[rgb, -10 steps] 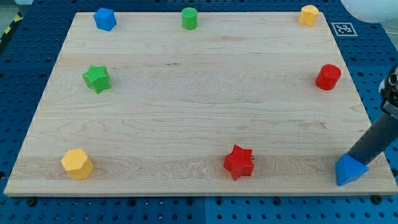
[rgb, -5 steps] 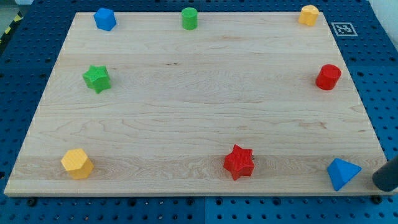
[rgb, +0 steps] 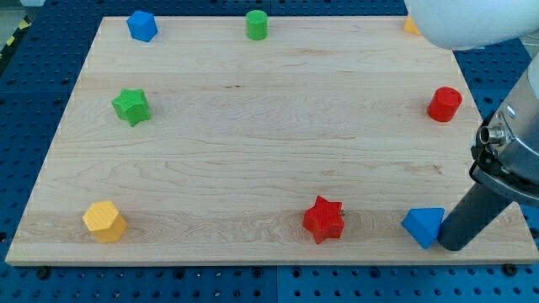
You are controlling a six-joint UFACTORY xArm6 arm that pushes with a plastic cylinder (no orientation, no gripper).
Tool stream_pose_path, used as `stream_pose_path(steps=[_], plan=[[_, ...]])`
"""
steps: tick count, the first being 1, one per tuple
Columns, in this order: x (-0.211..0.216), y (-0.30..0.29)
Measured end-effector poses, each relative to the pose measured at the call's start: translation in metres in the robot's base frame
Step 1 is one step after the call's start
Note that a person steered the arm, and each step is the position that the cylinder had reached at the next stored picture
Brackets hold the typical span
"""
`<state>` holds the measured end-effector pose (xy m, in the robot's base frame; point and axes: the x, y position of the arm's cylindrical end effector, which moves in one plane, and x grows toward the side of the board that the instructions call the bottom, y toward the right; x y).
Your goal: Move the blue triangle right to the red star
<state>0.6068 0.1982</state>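
My tip point(rgb: 450, 246) sits on the wooden board point(rgb: 253, 151) near the view's bottom right; no jaws here, just a bare rod holding nothing. Blue triangle point(rgb: 424, 226) touches the tip on its left side. Red star point(rgb: 324, 220) lies farther left of the tip, apart from the triangle. Red cylinder point(rgb: 444, 104) stands well above the tip

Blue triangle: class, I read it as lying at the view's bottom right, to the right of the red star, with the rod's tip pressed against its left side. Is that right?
Not quite. In the camera view my tip is against the right side of the blue triangle, not its left. The rest holds: the triangle lies at the view's bottom right, to the right of the red star.
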Motion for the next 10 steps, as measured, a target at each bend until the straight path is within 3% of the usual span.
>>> stream_pose_path(steps=[3,7,10], plan=[[-0.002,-0.039],[-0.019,-0.003],[-0.019,-0.042]])
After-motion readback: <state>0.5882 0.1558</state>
